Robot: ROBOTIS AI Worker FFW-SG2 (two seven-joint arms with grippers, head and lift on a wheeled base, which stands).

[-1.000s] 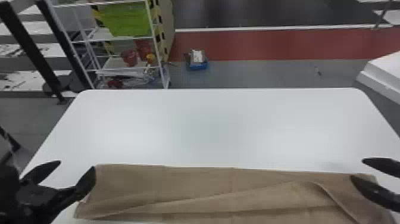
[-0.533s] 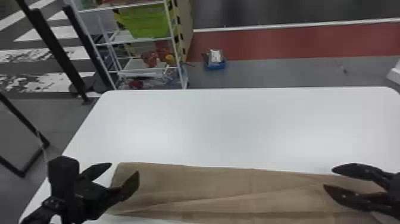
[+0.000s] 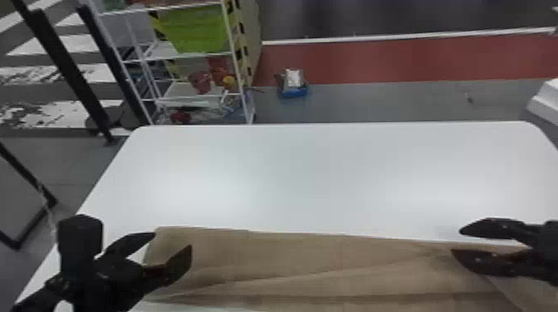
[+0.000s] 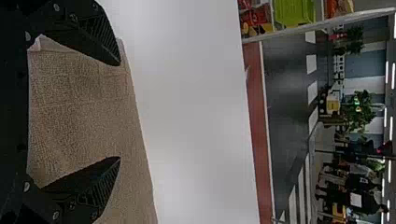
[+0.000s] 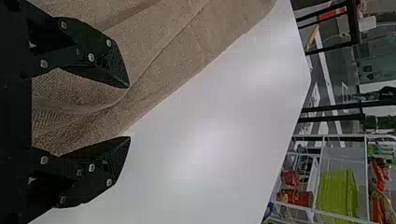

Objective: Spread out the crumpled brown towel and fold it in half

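Open wide at the left gripper (image 3: 173, 240), toward eight o'clock in the head view, over one end of the brown towel (image 3: 311, 257). Open too at the right gripper (image 3: 456, 241), near four o'clock, over the opposite part. Seen between both pairs of jaws in the wrist views, with impossible-to-judge contact. Stretched from around seven to past four o'clock along the near part of the white table (image 3: 311, 178), nearly straight at the far edge, layered and creased nearer in. Partly covered by the fingers, and cut off by the head view's bottom edge. Cropped at the right edge as well, behind the right gripper's fingers.

Smooth and pale across the middle, with rounded far corners. Set beyond at eleven o'clock, a white wire rack (image 3: 241, 85), holding a lime-green bin (image 3: 197, 29) and red containers (image 3: 200, 81) too blurred to name further. Down on the grey floor (image 3: 373, 99) at twelve, a blue-based object (image 3: 294, 92), hard to identify. Laid behind, from twelve toward two, a red floor strip (image 3: 373, 62). Slanting at ten, black posts (image 3: 66, 70).
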